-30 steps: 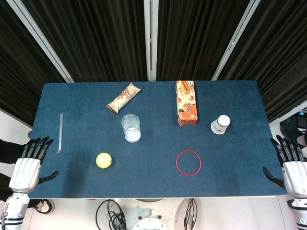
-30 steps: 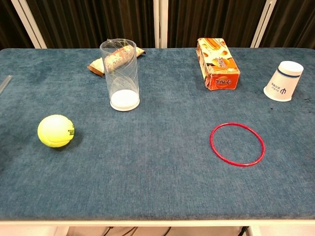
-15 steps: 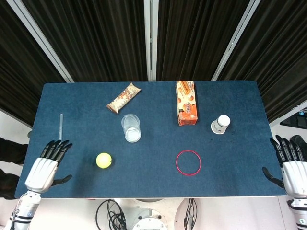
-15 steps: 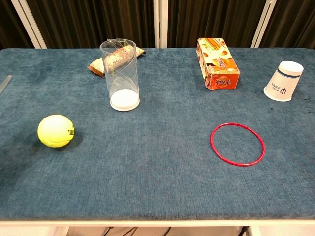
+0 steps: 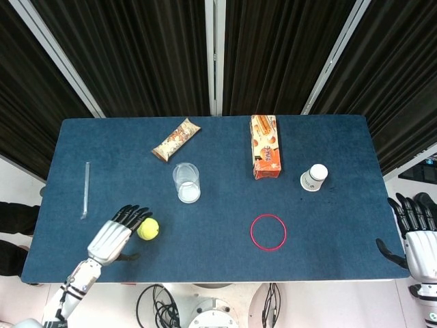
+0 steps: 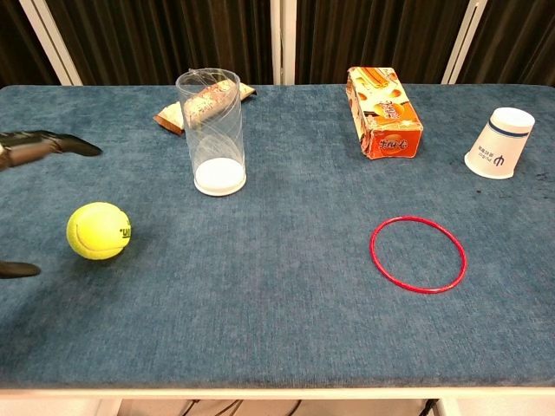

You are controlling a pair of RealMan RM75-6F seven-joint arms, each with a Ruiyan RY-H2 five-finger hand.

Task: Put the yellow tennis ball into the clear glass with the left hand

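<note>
The yellow tennis ball lies on the blue table near the front left. The clear glass stands upright behind it and to its right. My left hand is open just left of the ball, fingers spread and reaching toward it, thumb low near the table; I cannot tell whether the fingertips touch the ball. My right hand hangs open off the table's right edge, seen only in the head view.
A red ring lies front right. An orange snack box, a wrapped bar, an upside-down paper cup and a clear stick lie around the table.
My left hand has moved rightward from beyond the table's left edge to right beside the ball and now shows in the chest view. The right hand barely shifted.
</note>
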